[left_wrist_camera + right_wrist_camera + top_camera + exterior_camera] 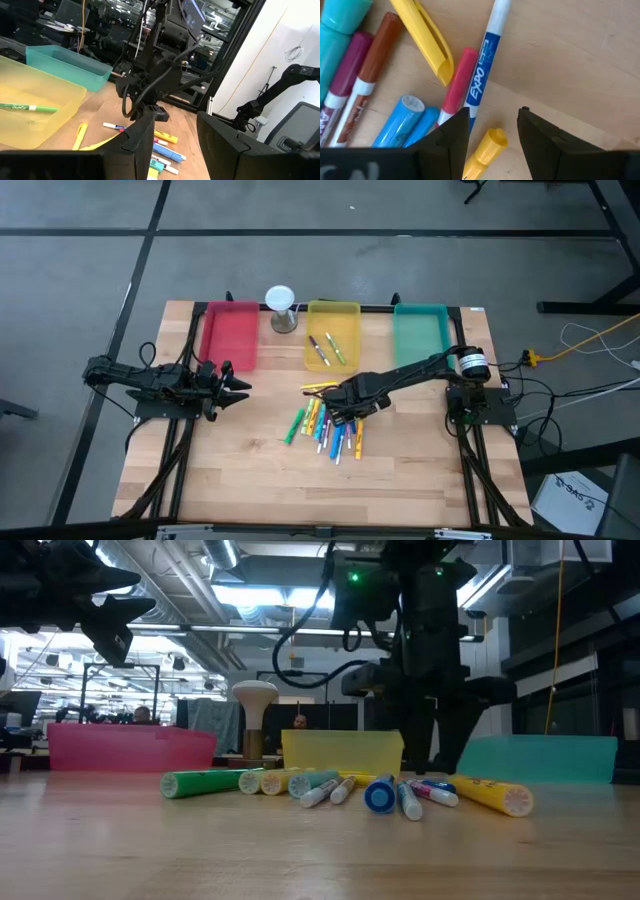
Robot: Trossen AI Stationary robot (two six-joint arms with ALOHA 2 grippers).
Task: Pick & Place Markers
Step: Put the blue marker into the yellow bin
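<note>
High view: markers (325, 425) lie in a loose pile mid-counter (250, 480), in front of the yellow tray (333, 310); two more markers (326, 348) are inside that tray. Red tray (230, 335) sits to its left, teal tray (420, 335) to its right, and a white-topped hourglass thing (281, 308) stands between red and yellow. Right gripper (345, 402) reaches in over the top of the pile. Left gripper (238, 388) is parked at the left side, near the red tray, well apart from the pile. Low view: pile spread across the counter, with a green marker (205, 783) at one end, a yellow one (495, 795) at the other, and a blue cap (379, 797) end-on between them; right arm comes down just behind them; left gripper hangs high at the upper left. Left wrist view: its fingers (142, 137) are spread with a clear gap and nothing between them; the right arm is ahead over the markers, and a green marker (27, 107) lies in the yellow tray. Right wrist view: fingers (450, 137) are spread, holding nothing, just above a blue-and-white marker (484, 65), a pink one (456, 82) and a small yellow one (487, 145); can't tell if the tips touch any.
</note>
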